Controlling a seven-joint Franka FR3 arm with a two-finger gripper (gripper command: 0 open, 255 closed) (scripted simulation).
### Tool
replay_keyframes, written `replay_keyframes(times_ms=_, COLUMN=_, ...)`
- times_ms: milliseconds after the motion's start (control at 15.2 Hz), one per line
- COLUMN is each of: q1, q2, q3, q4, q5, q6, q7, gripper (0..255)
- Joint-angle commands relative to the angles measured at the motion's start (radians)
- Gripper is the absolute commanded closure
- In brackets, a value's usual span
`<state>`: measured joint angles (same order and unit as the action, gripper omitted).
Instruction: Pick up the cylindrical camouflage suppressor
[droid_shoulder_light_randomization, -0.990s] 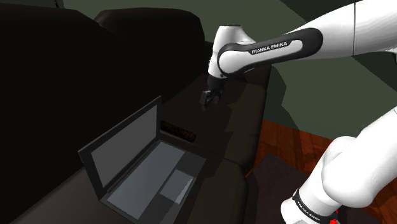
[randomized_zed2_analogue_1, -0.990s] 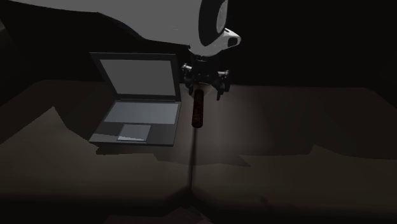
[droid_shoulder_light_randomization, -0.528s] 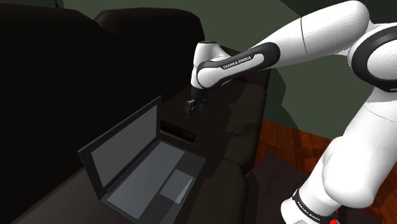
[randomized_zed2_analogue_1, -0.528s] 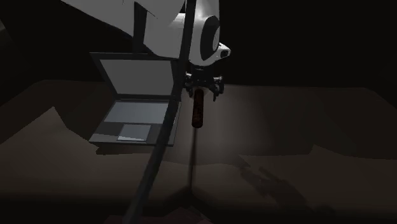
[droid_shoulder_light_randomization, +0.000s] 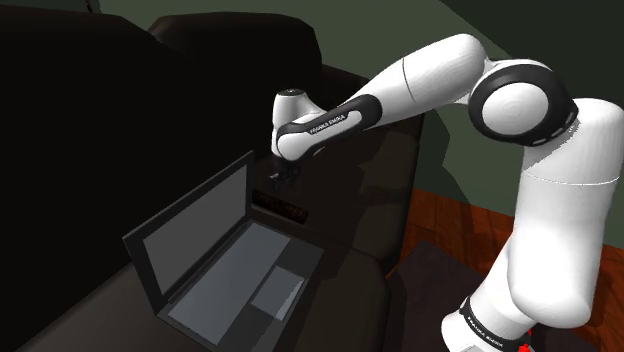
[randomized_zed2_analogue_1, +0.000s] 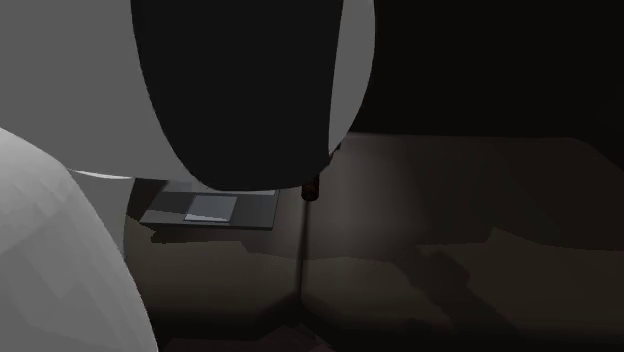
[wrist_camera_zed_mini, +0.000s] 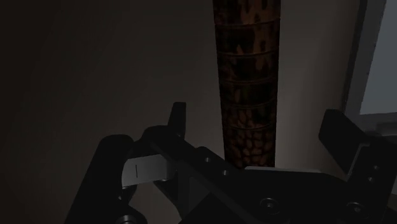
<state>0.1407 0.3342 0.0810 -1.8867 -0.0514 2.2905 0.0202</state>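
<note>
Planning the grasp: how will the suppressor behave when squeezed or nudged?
Probably rolls if nudged sideways: the suppressor is a long cylinder lying flat. Likely stiff, given its straight, ringed body. Those rings may help the open gripper grip.

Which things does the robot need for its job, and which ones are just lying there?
For the job: the camouflage suppressor; the open gripper over it.
Just lying about: the open laptop beside the suppressor.

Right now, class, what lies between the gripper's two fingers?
The suppressor, seen in the wrist view; the open gripper straddles it, fingers not touching.
</note>
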Motion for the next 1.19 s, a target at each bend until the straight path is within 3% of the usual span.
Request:
replay_keyframes(times_ms=0, q1=0.008, q2=0.083, q3=0.001, q4=0.076, q5=-0.012, q6=0.003, q7=-0.002, gripper=0)
replay_keyframes(times_ms=132, q1=0.017, q2=0.134, q3=0.002, q4=0.124, q5=-0.019, q6=0.003, q7=-0.001, gripper=0)
replay_keyframes(times_ms=726, q1=0.020, q2=0.193, q3=-0.003, q4=0.106, q5=-0.027, q6=0.080, q7=0.005, gripper=0)
replay_keyframes(times_ms=792, q1=0.019, q2=0.192, q3=-0.003, q4=0.105, q5=-0.027, q6=0.080, q7=0.004, gripper=255)
replay_keyframes(times_ms=1122, q1=0.019, q2=0.191, q3=-0.003, q4=0.103, q5=-0.027, q6=0.081, q7=0.005, gripper=255)
